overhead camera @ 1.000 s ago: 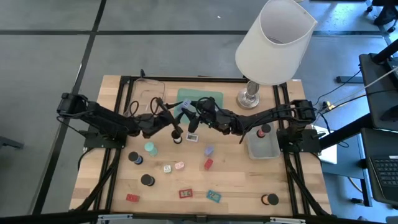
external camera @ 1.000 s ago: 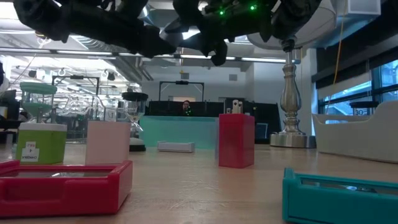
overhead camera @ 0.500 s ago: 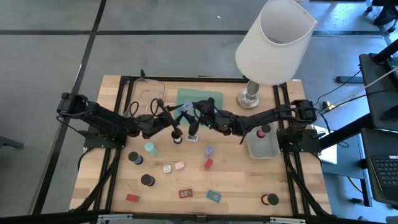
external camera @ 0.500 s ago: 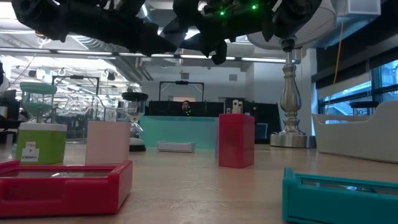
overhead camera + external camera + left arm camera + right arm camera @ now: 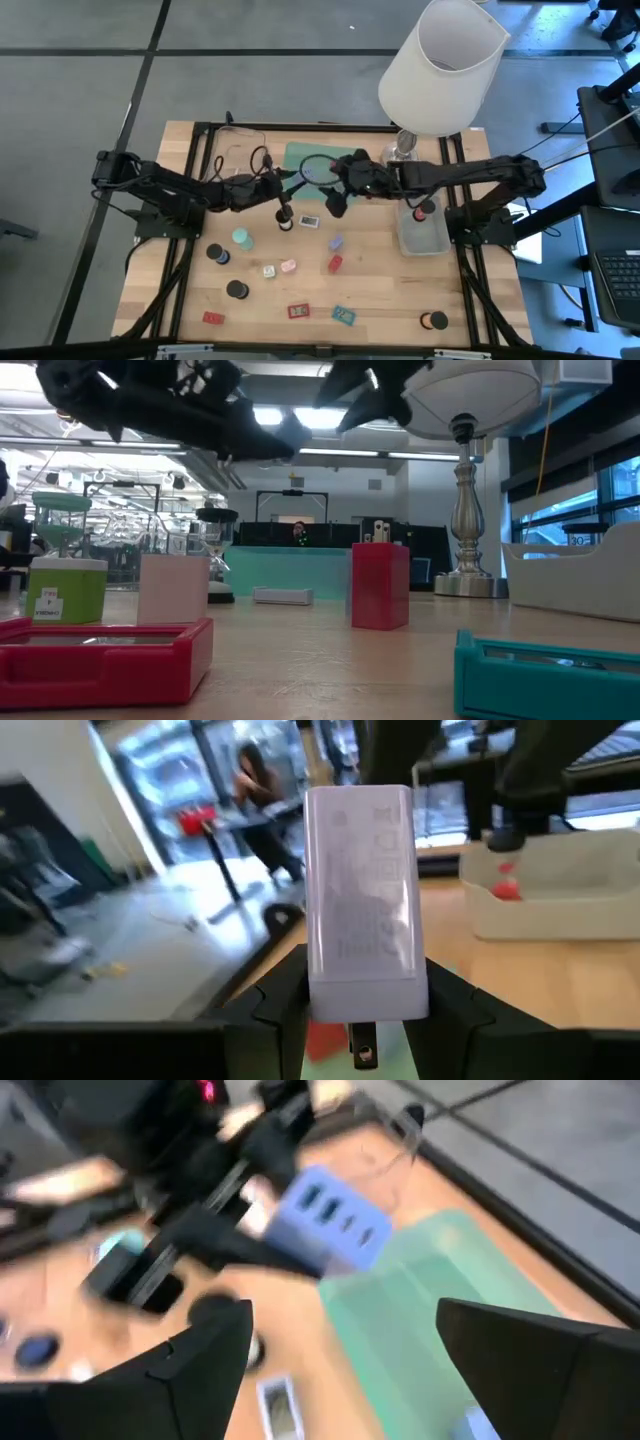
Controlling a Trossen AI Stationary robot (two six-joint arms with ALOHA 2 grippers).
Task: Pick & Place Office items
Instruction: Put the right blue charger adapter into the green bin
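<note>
A lavender block [image 5: 365,905] is being held between the fingers of the left claw [image 5: 365,1010], clamped at its lower end, with a small dark stub showing underneath it. In the high view it is being carried above the worktop [image 5: 380,295], near the middle and toward the far edge, over the left part of the green tray [image 5: 335,152]. It is judged to be light, stiff and smooth-sided, so slipping or twisting is the likely risk; a grip across its two broad flat faces, low and centred, is judged to be the safest hold. It is seen as a pale rounded-corner rectangle with faint markings on its face.

The right claw [image 5: 345,1350] is being held with its fingers well apart and nothing between them, just beside the block on the side toward the lamp [image 5: 440,65]. From its own camera the block is seen as bluish, with dark slots on one face.

The other office items are lying scattered toward the near edge: a red block [image 5: 335,264], a mint-green cap [image 5: 241,238], black caps [image 5: 236,290], flat red [image 5: 298,312] and teal [image 5: 344,315] rectangles.
</note>
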